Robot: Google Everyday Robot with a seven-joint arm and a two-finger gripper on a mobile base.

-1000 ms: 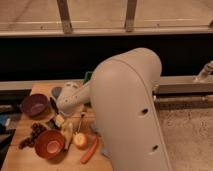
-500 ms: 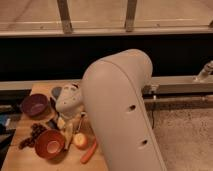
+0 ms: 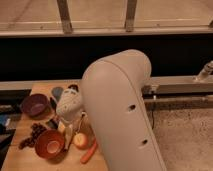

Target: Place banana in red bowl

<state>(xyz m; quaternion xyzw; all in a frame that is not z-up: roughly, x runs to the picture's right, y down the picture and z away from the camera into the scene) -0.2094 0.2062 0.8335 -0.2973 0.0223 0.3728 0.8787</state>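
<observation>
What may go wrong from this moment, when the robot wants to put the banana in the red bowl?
1. The gripper is down at the banana, with the apple and carrot right beside it; they may get knocked.
2. The grapes lie close to the red bowl and may be pushed.
3. The arm hides part of the table from the camera.

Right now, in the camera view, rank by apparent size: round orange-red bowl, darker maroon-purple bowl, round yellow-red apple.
1. The orange-red bowl and maroon-purple bowl: alike, unranked.
2. The yellow-red apple: smallest.
The gripper hangs between bowls and apple.
</observation>
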